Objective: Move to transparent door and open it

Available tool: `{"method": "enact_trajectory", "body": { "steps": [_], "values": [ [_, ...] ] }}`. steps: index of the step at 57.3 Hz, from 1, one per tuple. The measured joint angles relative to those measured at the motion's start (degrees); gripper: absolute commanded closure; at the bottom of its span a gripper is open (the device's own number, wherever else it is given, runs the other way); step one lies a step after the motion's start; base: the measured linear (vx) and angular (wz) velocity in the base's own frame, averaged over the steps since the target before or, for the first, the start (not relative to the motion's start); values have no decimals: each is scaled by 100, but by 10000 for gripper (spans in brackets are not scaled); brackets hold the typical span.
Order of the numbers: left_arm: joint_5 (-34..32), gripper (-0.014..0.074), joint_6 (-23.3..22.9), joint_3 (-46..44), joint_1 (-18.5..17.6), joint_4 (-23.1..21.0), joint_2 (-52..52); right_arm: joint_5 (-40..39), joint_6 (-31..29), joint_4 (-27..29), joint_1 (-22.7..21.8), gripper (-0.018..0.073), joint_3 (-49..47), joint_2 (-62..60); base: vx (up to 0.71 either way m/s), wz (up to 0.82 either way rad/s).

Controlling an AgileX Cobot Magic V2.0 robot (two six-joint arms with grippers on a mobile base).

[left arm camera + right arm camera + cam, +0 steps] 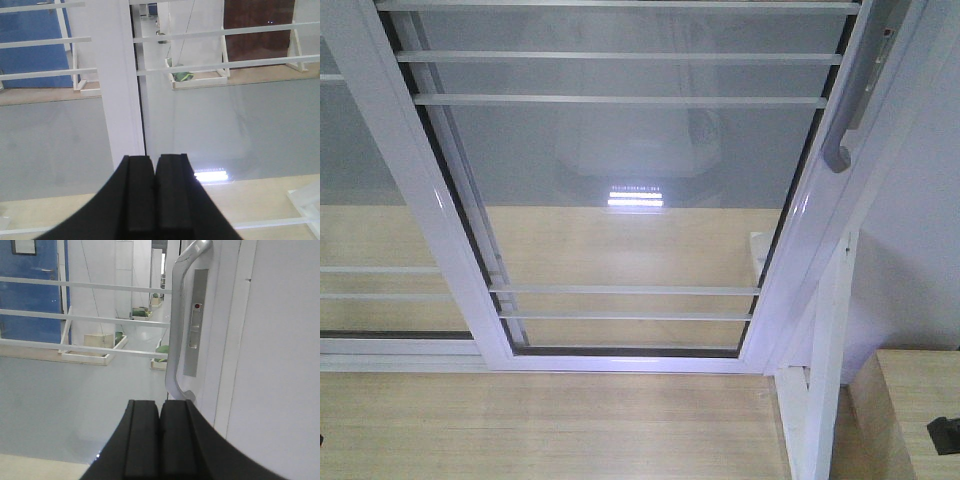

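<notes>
The transparent door [620, 180] fills the front view: clear glass in a white frame with thin horizontal bars. Its curved grey handle [840, 150] hangs on the right stile. In the right wrist view the handle [175, 330] stands close ahead, just above and right of my right gripper [160, 402], which is shut and empty. My left gripper [155, 157] is shut and empty, facing the door's left white stile [120, 85] and the glass [210, 120]. Neither gripper shows in the front view.
A similar barred glass panel [360, 200] without a handle overlaps at the left. A white wall and fixed frame post [825, 380] stand at the right. A wooden block [910, 410] sits at the lower right. Wood floor [550, 420] lies before the door.
</notes>
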Motion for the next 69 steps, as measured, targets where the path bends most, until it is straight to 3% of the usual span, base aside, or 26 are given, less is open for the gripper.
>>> {"method": "enact_trajectory", "body": {
  "steps": [69],
  "values": [
    [-116,593,0,0,0,0,0,0,0,0,0,559,0,0,0,0]
  ]
}}
